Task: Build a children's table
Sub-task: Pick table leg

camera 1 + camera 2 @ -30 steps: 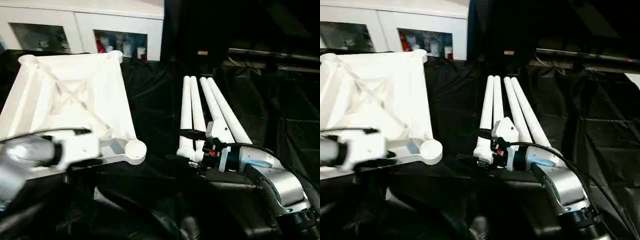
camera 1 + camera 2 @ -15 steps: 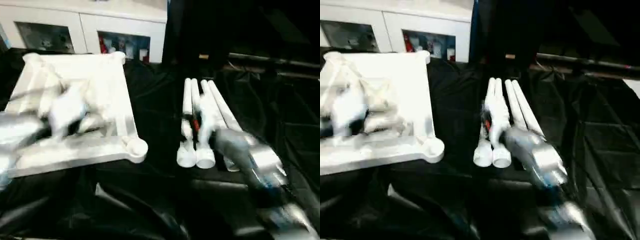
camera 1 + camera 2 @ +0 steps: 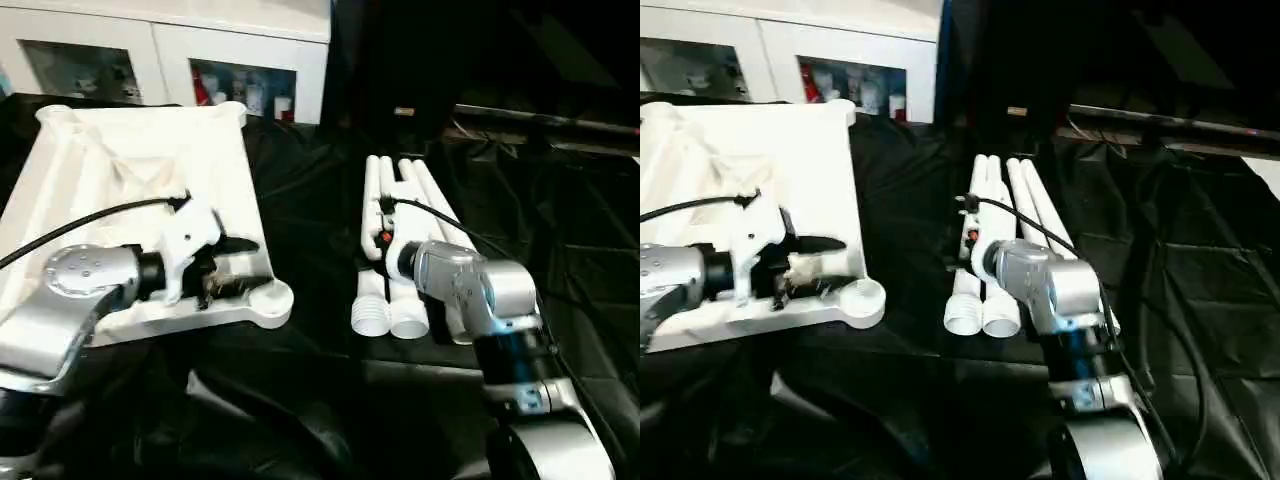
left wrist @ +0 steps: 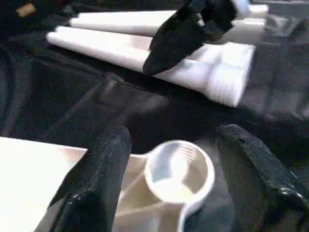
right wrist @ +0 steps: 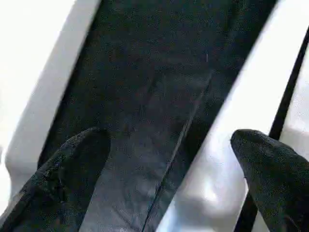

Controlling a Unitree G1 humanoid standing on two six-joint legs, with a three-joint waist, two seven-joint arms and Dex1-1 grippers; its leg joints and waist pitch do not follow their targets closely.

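Observation:
The children's table lies in parts on black cloth. Its white tabletop rests ribbed side up at the left, a round corner socket nearest me. My left gripper is open just above that corner, and the socket sits between its black fingers. To the right, several white legs lie side by side, threaded ends toward me. My right gripper hovers open over the legs' near ends with black cloth between its fingers; a white leg lies beside one finger. Neither holds anything.
A white cabinet with glass doors stands behind the tabletop. Wrinkled black cloth covers the work surface and hangs over the front edge. A dark rail runs across the back right. A black cable loops over my left forearm.
My left gripper has opened and come forward to the tabletop's near right corner socket. My right arm has moved across and down so the gripper points at a slant over the legs.

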